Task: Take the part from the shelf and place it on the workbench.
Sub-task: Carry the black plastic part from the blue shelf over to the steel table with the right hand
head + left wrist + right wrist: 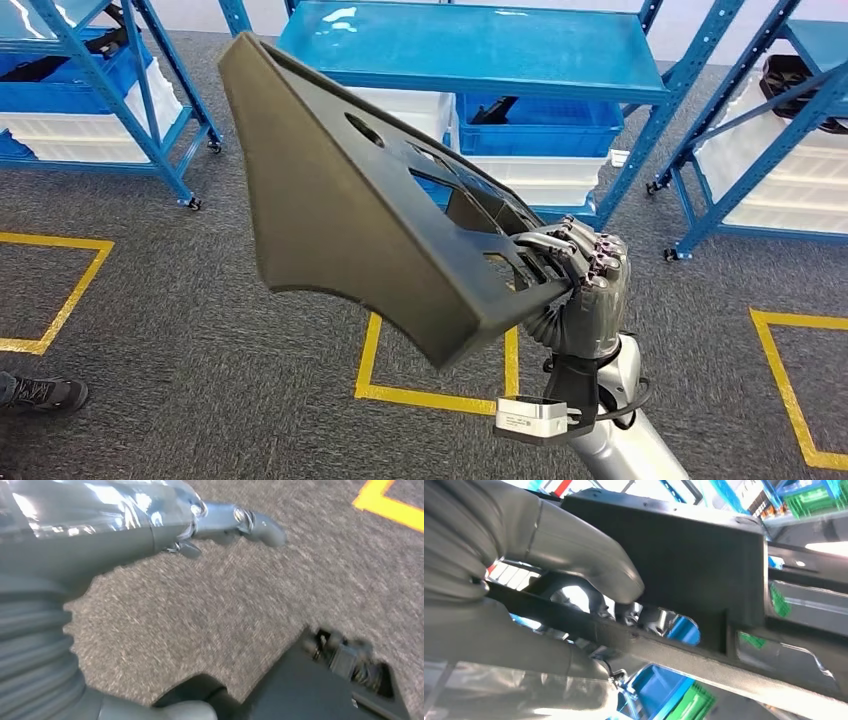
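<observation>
My right hand grips the part, a large dark grey moulded panel with cut-outs, by its near right end; my fingers wrap over the upper edge there while the rest of the panel slants up and away to the left, raised in the air above the grey carpet. From the right wrist, my thick grey thumb presses against a dark bar of the part, with the darker fingers closed on the other side of it. My left hand hangs over the carpet with nothing in it; 1 finger is stretched out, but the picture is blurred and I cannot tell how the others lie. Beyond the part stands a blue shelf, with a blue bin and white bins on its lower level; more blue racks stand far left and far right. Yellow tape lines mark squares on the carpet, and a dark shoe shows at the near left edge.
</observation>
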Available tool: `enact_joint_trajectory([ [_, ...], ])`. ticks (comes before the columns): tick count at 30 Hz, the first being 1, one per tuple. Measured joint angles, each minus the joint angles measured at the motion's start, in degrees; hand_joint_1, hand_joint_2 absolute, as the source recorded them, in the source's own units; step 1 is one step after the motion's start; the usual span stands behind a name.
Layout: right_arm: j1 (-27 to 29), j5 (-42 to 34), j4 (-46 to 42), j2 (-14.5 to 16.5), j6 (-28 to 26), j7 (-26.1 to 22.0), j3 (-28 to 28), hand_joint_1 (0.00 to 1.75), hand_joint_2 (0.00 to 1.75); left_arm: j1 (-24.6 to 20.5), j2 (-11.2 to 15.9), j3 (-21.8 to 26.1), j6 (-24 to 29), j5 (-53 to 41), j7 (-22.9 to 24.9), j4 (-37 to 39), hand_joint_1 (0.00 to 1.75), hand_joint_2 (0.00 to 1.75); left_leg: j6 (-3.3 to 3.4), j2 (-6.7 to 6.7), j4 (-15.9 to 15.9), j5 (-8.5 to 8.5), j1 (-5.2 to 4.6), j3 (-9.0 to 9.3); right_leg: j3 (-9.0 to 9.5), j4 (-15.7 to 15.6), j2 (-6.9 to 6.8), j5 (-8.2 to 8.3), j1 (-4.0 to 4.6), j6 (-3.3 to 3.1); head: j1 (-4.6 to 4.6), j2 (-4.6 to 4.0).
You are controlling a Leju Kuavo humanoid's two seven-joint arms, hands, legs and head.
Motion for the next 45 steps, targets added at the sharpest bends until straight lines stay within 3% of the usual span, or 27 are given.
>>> enact_joint_trajectory([
  [2,0.1,-0.8,0.0,0.1,0.0,-0.2,0.0,1.75,1.75,0.0,0.0,0.0,0.0,-0.1,-0.1,0.0,0.00,1.75,-0.45,0.11,1.0,-0.90,0.15,-0.59,-0.61,-0.1,0.35,0.33,-0.21,-0.99,-0.72,0.00],
  [3,0.2,-1.0,0.0,0.1,0.0,-0.3,-0.1,1.75,1.75,-0.1,0.0,0.0,0.0,-0.2,-0.1,0.0,0.00,1.75,-0.56,0.06,2.9,-2.45,0.16,-1.27,-0.87,-0.1,0.48,0.64,-0.24,-1.52,-1.20,0.00],
  [6,0.4,-1.2,0.0,0.2,0.0,-0.5,-0.1,1.75,1.75,-0.4,0.1,0.1,0.0,-0.2,-0.4,0.0,0.00,1.75,-0.52,-0.36,13.7,-8.47,-0.26,-4.35,-1.48,-0.1,0.79,1.23,0.16,-2.38,-2.59,0.00],
  [7,0.6,-1.2,0.0,0.2,0.0,-0.5,-0.1,1.75,1.75,-0.5,0.1,0.1,0.0,-0.2,-0.4,0.0,0.00,1.75,-0.40,-0.46,15.9,-9.16,-0.39,-4.54,-1.58,-0.1,0.98,1.35,0.34,-2.45,-2.88,0.00],
  [8,0.7,-1.2,0.0,0.2,0.0,-0.6,-0.1,1.75,1.75,-0.4,0.1,0.1,-0.1,-0.3,-0.4,0.0,0.00,1.75,-0.23,-0.54,16.0,-8.77,-0.49,-3.79,-1.65,0.0,1.27,1.44,0.49,-2.46,-3.06,0.00],
  [10,0.8,-1.2,0.0,0.2,0.0,-0.7,-0.1,1.75,1.75,-0.1,0.1,0.0,-0.1,-0.4,-0.4,0.0,0.00,1.75,0.26,-1.39,10.1,-5.75,-0.59,0.18,-1.71,0.2,2.09,1.50,0.63,-2.39,-3.27,0.00],
  [12,0.8,-1.3,0.0,0.2,0.0,-0.8,-0.2,1.75,1.75,0.4,0.1,0.0,-0.2,-0.4,-0.5,0.0,0.00,1.75,0.65,-3.81,3.5,-3.79,-0.51,3.76,-2.21,0.6,2.97,1.58,0.68,-2.11,-3.38,0.00],
  [14,1.0,-1.3,0.0,0.2,0.0,-0.9,-0.3,1.75,1.75,0.6,0.1,0.0,-0.2,-0.4,-0.6,0.0,0.00,1.75,0.83,-4.91,1.4,-3.80,-0.54,4.59,-2.95,0.9,3.86,1.93,0.60,-1.50,-3.50,0.00],
  [16,1.2,-1.3,0.0,0.3,0.0,-0.9,-0.5,1.75,1.75,0.6,0.0,0.0,-0.3,-0.4,-0.6,0.0,0.00,1.75,1.22,-3.55,0.8,-3.94,-0.57,4.46,-3.55,1.1,4.47,2.08,0.61,-0.94,-3.59,0.00],
  [18,1.3,-1.3,0.0,0.3,0.0,-1.1,-0.8,1.75,1.75,0.6,-0.2,0.0,-0.3,-0.4,-0.6,0.0,0.00,1.75,1.93,-2.13,0.1,-3.98,-0.36,4.36,-4.99,3.3,3.24,0.50,0.87,-0.50,-3.12,0.00],
  [21,1.5,-1.4,-0.1,0.3,0.0,-1.2,-1.0,1.75,1.75,0.7,-0.2,0.1,-0.3,-0.5,-0.6,0.0,0.00,1.75,2.41,0.00,-0.1,-3.82,-0.24,4.07,-9.79,13.7,0.92,-4.22,0.80,-0.12,-1.75,0.00],
  [22,1.6,-1.4,-0.1,0.3,0.0,-1.2,-1.0,1.75,1.75,0.8,-0.2,0.1,-0.3,-0.5,-0.5,0.0,0.00,1.75,2.42,0.75,-0.1,-3.82,-0.24,4.07,-10.94,16.3,0.71,-4.77,0.72,-0.07,-1.44,0.00],
  [23,1.7,-1.4,-0.1,0.3,0.0,-1.2,-1.1,1.75,1.75,0.8,-0.2,0.1,-0.3,-0.6,-0.5,0.0,0.00,1.75,2.41,1.49,-0.1,-3.82,-0.24,4.11,-11.15,16.9,0.57,-4.25,0.66,-0.01,-1.13,0.00],
  [25,1.8,-1.4,-0.1,0.4,0.0,-1.2,-1.1,1.75,1.75,0.7,-0.2,0.1,-0.2,-0.7,-0.4,0.0,0.00,1.75,2.36,2.82,-0.1,-3.86,-0.22,4.31,-8.48,11.4,-0.25,-0.50,0.58,0.04,-0.62,0.00],
  [27,1.8,-1.3,-0.1,0.4,0.0,-1.3,-1.3,1.75,1.75,0.7,-0.2,0.1,-0.1,-0.8,-0.4,0.0,0.00,1.75,2.10,3.89,-0.1,-3.90,-0.44,4.39,-4.93,3.8,-2.50,2.43,0.94,-0.08,-0.24,0.00],
  [29,1.8,-1.3,-0.2,0.5,0.0,-1.3,-1.6,1.75,1.75,0.7,-0.2,0.1,-0.1,-0.8,-0.4,0.0,0.00,1.75,1.67,4.78,-0.1,-3.82,-0.84,4.25,-3.94,1.0,-3.67,2.79,1.38,-0.47,-0.26,0.00],
  [31,2.1,-1.3,-0.3,0.6,0.0,-1.3,-1.8,1.75,1.75,0.6,-0.1,0.0,-0.1,-0.8,-0.4,0.0,0.00,1.75,1.11,5.39,-0.2,-3.83,-0.96,4.30,-4.28,0.8,-2.69,3.08,1.19,-1.16,-0.68,0.00],
  [33,2.1,-1.4,-0.4,0.6,0.0,-1.3,-2.1,1.75,1.75,0.6,-0.1,0.0,0.0,-0.8,-0.3,0.0,0.00,1.75,0.65,3.46,1.5,-5.35,-0.78,3.82,-4.43,0.5,-1.71,3.51,0.77,-2.04,-1.24,0.00],
  [35,2.1,-1.4,-0.5,0.7,0.0,-1.3,-2.3,1.75,1.75,0.4,-0.1,0.1,0.0,-0.8,-0.4,0.0,0.00,1.75,0.50,0.46,7.7,-9.04,-0.65,1.40,-4.65,0.5,-0.82,3.85,0.65,-2.81,-2.03,0.00],
  [37,2.2,-1.5,-0.5,0.8,0.0,-1.3,-2.4,1.75,1.75,0.1,-0.1,0.1,0.0,-0.8,-0.4,0.0,0.00,1.75,0.50,-0.52,14.7,-11.92,-0.68,-1.21,-4.94,0.5,0.29,4.11,0.74,-3.18,-2.67,0.00],
  [38,2.2,-1.5,-0.5,0.8,0.0,-1.3,-2.4,1.75,1.75,0.0,-0.1,0.1,0.0,-0.8,-0.4,0.0,0.00,1.75,0.51,-0.61,15.9,-11.94,-0.66,-1.45,-5.04,0.6,0.97,4.22,0.78,-3.21,-2.84,0.00],
  [39,2.3,-1.5,-0.5,0.8,0.0,-1.3,-2.4,1.75,1.75,0.0,-0.1,0.1,0.0,-0.8,-0.3,0.0,0.00,1.75,0.53,-0.67,14.9,-10.85,-0.59,-0.65,-5.10,0.6,1.72,4.32,0.76,-3.17,-2.98,0.00],
  [40,2.3,-1.6,-0.5,0.8,0.0,-1.3,-2.5,1.75,1.75,0.1,-0.1,0.1,-0.1,-0.8,-0.3,0.0,0.00,1.75,0.53,-0.98,11.7,-8.94,-0.46,0.99,-5.14,0.8,2.50,4.38,0.70,-3.08,-3.11,0.00],
  [42,2.4,-1.6,-0.5,0.8,0.0,-1.3,-2.6,1.75,1.75,0.4,-0.1,0.1,-0.2,-0.8,-0.2,0.0,0.00,1.75,0.42,-3.62,4.2,-5.91,0.05,4.42,-5.60,1.3,3.94,4.47,0.66,-2.72,-3.43,0.00],
  [44,2.5,-1.7,-0.5,0.9,0.0,-1.3,-2.7,1.75,1.75,0.7,-0.2,0.1,-0.2,-0.8,-0.3,0.1,0.00,1.75,0.46,-5.84,0.9,-5.36,0.31,5.44,-6.57,1.7,5.12,4.86,0.67,-2.04,-3.53,0.00],
  [45,2.6,-1.7,-0.5,0.9,0.0,-1.3,-2.9,1.75,1.75,0.7,-0.2,0.1,-0.2,-0.8,-0.3,0.0,0.00,1.75,0.61,-5.76,0.6,-5.38,0.20,5.31,-6.99,1.7,5.71,5.19,0.63,-1.59,-3.49,0.00],
])
